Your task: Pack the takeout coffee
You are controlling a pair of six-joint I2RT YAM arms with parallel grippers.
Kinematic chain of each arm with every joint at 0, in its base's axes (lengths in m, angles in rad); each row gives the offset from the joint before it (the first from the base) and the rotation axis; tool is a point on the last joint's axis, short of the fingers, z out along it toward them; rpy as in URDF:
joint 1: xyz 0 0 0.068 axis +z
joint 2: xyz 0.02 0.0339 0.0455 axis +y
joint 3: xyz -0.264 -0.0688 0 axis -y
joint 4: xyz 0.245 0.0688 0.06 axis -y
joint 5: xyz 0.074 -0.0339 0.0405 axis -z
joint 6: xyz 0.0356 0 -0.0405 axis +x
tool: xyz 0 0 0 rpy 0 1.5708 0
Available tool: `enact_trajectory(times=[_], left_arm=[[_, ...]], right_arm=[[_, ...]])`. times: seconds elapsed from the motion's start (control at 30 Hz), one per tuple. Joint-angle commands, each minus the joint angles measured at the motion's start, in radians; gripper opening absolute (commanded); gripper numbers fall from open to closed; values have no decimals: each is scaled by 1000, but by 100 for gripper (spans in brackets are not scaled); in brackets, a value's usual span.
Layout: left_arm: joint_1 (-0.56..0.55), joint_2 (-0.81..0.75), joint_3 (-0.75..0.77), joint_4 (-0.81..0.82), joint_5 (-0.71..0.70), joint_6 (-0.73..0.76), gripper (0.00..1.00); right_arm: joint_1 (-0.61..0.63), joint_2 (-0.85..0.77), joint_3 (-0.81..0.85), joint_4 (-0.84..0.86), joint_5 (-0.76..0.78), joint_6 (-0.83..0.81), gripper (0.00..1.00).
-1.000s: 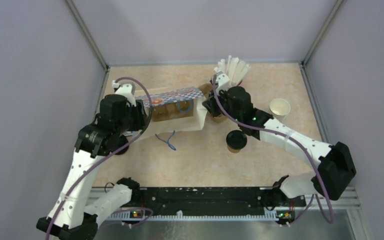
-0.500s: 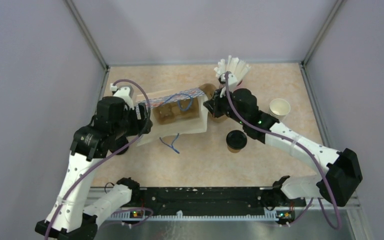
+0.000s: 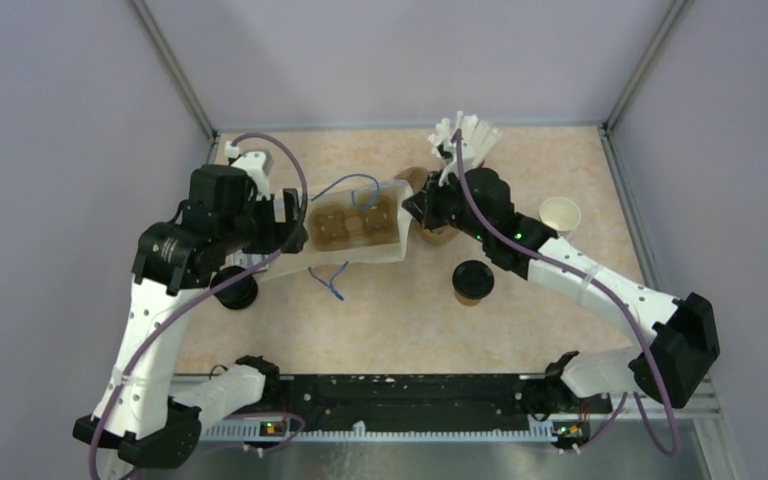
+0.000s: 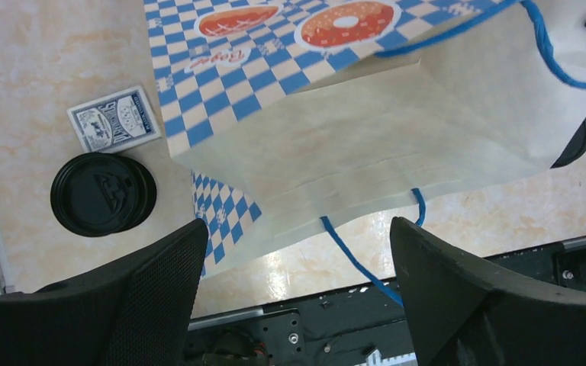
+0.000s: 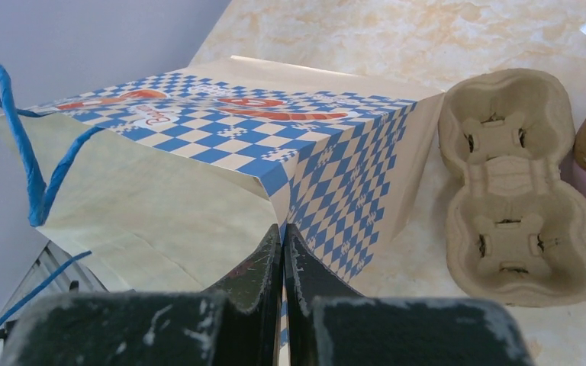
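Bag (image 5: 221, 145) rim pinched by R pincer (image 5: 283, 229); L pincer (image 4: 297, 225) wide open; coffee (image 3: 472, 280) apart.

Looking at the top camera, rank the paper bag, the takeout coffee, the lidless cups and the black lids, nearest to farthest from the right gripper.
1. paper bag: pinched at its right edge by the right gripper.
2. takeout coffee: centre-right, nearer the bases.
3. lidless cups: far right.
4. black lids: left side.
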Motion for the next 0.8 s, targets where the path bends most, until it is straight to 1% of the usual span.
enact_trajectory(times=[0.0,0.1,0.2,0.27,0.37,0.5,0.67,0.77], left_arm=[[-1,-10,24,-75,-17,16,94],[-2,-8,27,-91,-72,31,95],[-2,13,37,-117,-86,51,94],[-2,6,-12,-117,-126,19,94],[-1,-22,-95,-53,-141,39,91],[-1,-24,-148,-3,-144,50,81],[-2,-29,-169,41,-205,70,68],[-2,-29,-178,73,-231,93,66]], right_arm=[[14,11,58,-4,9,29,0],[12,11,65,-13,22,28,0],[13,12,78,-29,27,30,0],[13,15,77,-27,25,31,0],[13,15,71,-28,23,37,0],[13,12,70,-31,24,39,0],[13,-3,51,-32,30,34,0],[13,-14,38,-34,26,31,0]])
